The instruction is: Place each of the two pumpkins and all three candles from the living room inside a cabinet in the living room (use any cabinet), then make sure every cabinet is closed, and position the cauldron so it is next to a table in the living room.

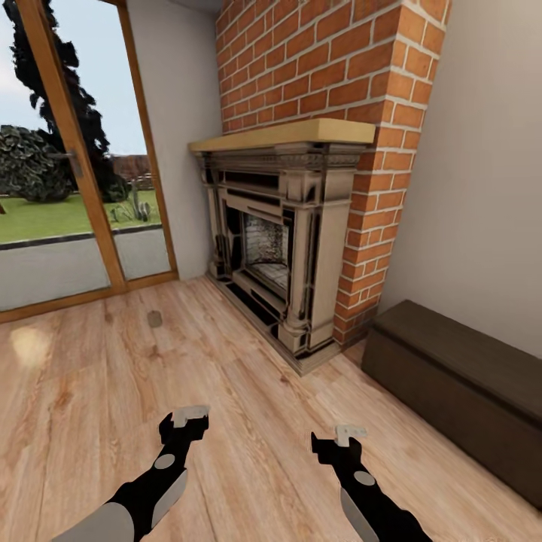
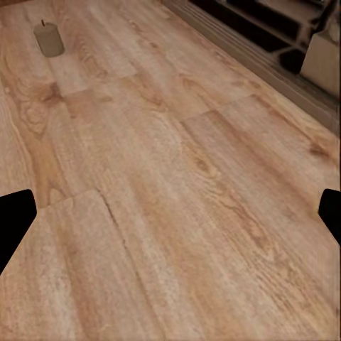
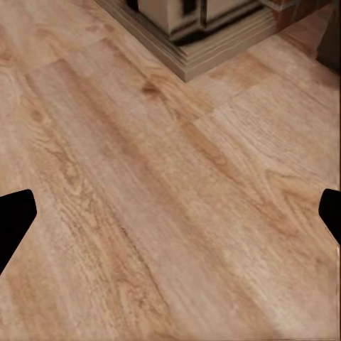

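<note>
One candle (image 1: 155, 319), a stubby grey-beige cylinder, stands upright on the wood floor ahead of my left arm; the left wrist view shows this candle (image 2: 49, 38) well beyond the fingers. The cabinet (image 1: 459, 376), long, low and dark brown, runs along the right wall with its fronts shut. My left gripper (image 1: 186, 418) hangs low over the floor, open and empty (image 2: 170, 227). My right gripper (image 1: 348, 438) hovers beside it, also open with only floorboards between its fingers (image 3: 170, 227). The pumpkins, the cauldron and the table are out of view.
A brick chimney with a pale carved fireplace (image 1: 278, 248) and pale mantel stands straight ahead, its base plinth (image 3: 206, 57) jutting onto the floor. A wood-framed glass door (image 1: 68, 188) fills the left wall. Open floor lies between me and the candle.
</note>
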